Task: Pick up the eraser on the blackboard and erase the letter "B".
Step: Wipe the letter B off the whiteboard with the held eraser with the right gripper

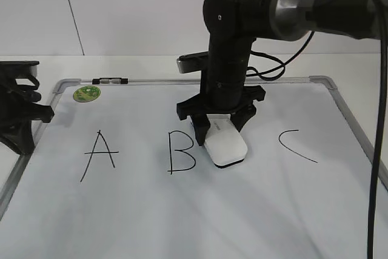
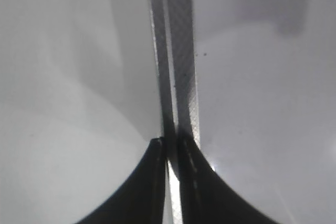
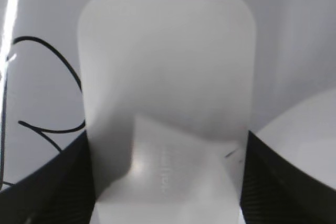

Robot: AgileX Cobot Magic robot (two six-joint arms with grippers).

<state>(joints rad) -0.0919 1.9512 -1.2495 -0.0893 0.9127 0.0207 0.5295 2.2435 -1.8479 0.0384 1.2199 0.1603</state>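
The blackboard (image 1: 182, 210) is a white board with a silver frame, lying flat. On it are a black A (image 1: 99, 154), the letter "B" (image 1: 180, 151) and a C (image 1: 295, 145). My right gripper (image 1: 219, 127) is shut on the eraser (image 1: 225, 144), a white rounded block with a thin dark base, resting on the board just right of the B. In the right wrist view the eraser (image 3: 168, 82) fills the space between the jaws (image 3: 167, 182), with the B's strokes (image 3: 50, 93) at left. My left gripper (image 2: 172, 148) is shut and empty over the board's frame.
A round green sticker (image 1: 86, 93) sits at the board's far left corner, near a small clip (image 1: 109, 80) on the top frame. My left arm (image 1: 18, 107) rests at the board's left edge. The frame rail (image 2: 178, 51) runs down the left wrist view.
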